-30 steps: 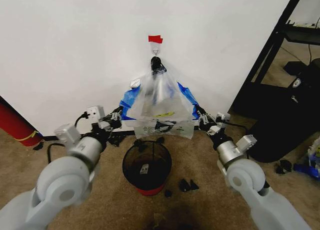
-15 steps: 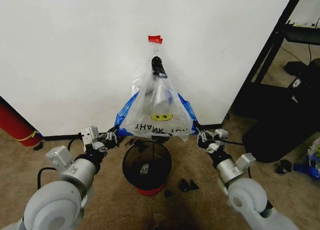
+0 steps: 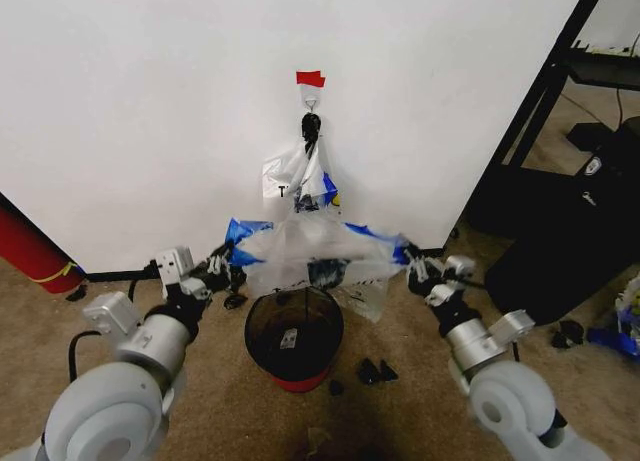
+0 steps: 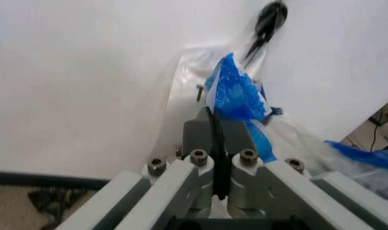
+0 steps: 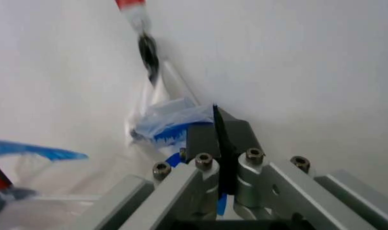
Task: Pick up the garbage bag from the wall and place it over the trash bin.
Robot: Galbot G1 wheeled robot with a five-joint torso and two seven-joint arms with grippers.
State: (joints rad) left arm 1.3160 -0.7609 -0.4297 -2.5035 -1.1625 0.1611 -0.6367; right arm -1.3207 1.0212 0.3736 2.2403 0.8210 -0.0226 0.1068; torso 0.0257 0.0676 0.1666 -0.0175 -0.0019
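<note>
From the head view, the thin translucent whitish plastic garbage bag [image 3: 320, 249] is stretched wide between the left gripper [image 3: 222, 265] and the right gripper [image 3: 415, 266], just above the small round black wire-mesh trash bin [image 3: 293, 336] with the red base. Behind it, a whiter bag [image 3: 300, 176] hangs from the small hook [image 3: 311, 104] on the plain white wall [image 3: 150, 101], under a strip of red tape [image 3: 310, 78]. To do this well, both arms should probably descend together, keeping the mouth taut and centred on the rim.

In the left wrist view, the left gripper [image 4: 218, 143] is clenched on a blue patch of the bag.

In the right wrist view, the right gripper [image 5: 219, 143] is likewise pinched on the bag's blue-edged plastic.
</note>
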